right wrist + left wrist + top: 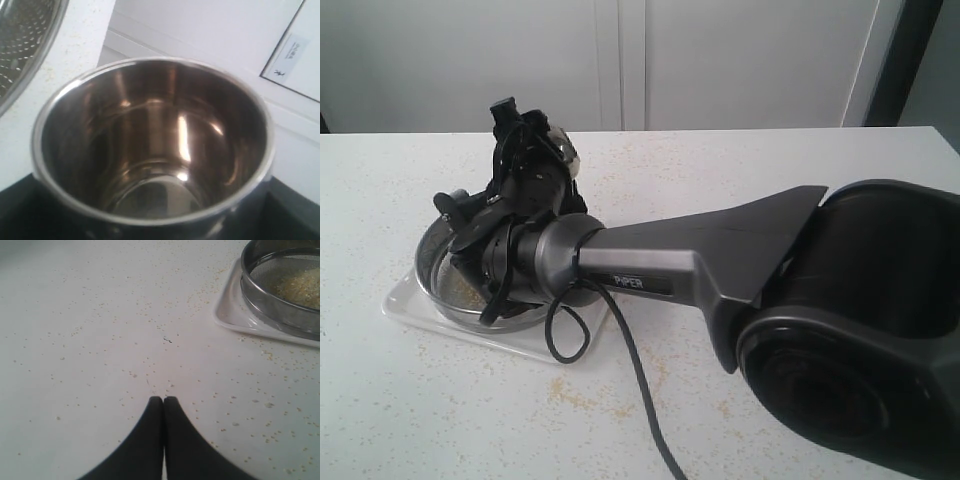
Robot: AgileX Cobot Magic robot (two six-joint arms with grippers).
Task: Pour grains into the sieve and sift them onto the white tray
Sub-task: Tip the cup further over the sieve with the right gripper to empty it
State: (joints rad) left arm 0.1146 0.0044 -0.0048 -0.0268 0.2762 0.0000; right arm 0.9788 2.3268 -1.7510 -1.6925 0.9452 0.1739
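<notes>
Pouring looks done: the right tool [535, 140] grasps a small rounded steel cup [155, 150], empty inside, beside the wide shallow steel mesh sieve [265, 300], where golden-yellow and pale grains [300, 287] lie, on the flat glossy white tray [227, 315]. Next, I judge: park the cup, then shake the sieve. The left tool [163, 401] is clenched, empty, over the speckled white surface [100, 340]. In the exterior view the arm [720, 260] hides much of the sieve.
</notes>
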